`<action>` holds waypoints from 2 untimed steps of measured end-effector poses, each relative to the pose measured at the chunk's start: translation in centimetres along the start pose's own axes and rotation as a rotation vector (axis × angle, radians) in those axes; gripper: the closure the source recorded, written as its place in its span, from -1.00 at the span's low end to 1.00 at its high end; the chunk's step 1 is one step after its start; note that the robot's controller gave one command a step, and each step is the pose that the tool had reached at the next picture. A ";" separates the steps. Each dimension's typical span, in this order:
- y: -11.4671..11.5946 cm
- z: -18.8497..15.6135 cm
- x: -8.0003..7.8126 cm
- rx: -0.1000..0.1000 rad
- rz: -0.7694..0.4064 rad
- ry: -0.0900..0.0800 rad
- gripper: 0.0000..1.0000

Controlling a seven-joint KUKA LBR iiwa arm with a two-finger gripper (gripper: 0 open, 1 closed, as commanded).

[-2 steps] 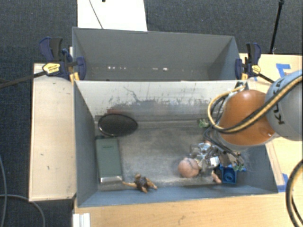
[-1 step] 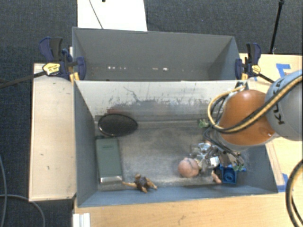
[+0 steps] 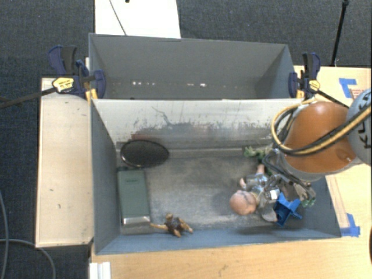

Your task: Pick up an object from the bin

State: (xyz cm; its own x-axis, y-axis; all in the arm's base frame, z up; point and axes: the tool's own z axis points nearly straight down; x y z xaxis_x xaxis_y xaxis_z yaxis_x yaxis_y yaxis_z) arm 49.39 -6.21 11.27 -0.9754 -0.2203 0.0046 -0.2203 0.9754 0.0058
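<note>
Camera view: gripper (image 3: pixel 268 189) sits low in the near right corner of the bin (image 3: pixel 197 185), down among a small cluster of things. Open or closed: cannot tell, since its metal parts blend into the clutter. The orange wrist cover (image 3: pixel 317 137) with looped cables hangs over the right wall because the arm comes in from that side.

Nearest is a pinkish round lump (image 3: pixel 243 203), touching or just beside the gripper on its left. A blue plastic piece (image 3: pixel 286 208) lies just beside it toward the near right corner. A small green bit (image 3: pixel 251 151) lies toward the far wall.

The target is probably pink or blue, but I can't say which, and nothing visibly held.

Well apart and lying loose:
- a brown-yellow figure (image 3: pixel 172 225) left of the middle of the near edge
- a grey-green flat box (image 3: pixel 133 196) along the left wall
- a black oval (image 3: pixel 144 153) in the far left corner
</note>
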 end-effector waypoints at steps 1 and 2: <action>0.2 -6.1 0.3 0.004 0.004 -0.001 1.00; -1.4 -6.9 -0.2 0.012 -0.010 -0.025 1.00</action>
State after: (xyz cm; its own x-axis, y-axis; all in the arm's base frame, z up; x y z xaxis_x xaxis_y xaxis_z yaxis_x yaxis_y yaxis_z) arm 49.94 -7.56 18.14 -0.9729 -0.2303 -0.0205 -0.2302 0.9731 -0.0062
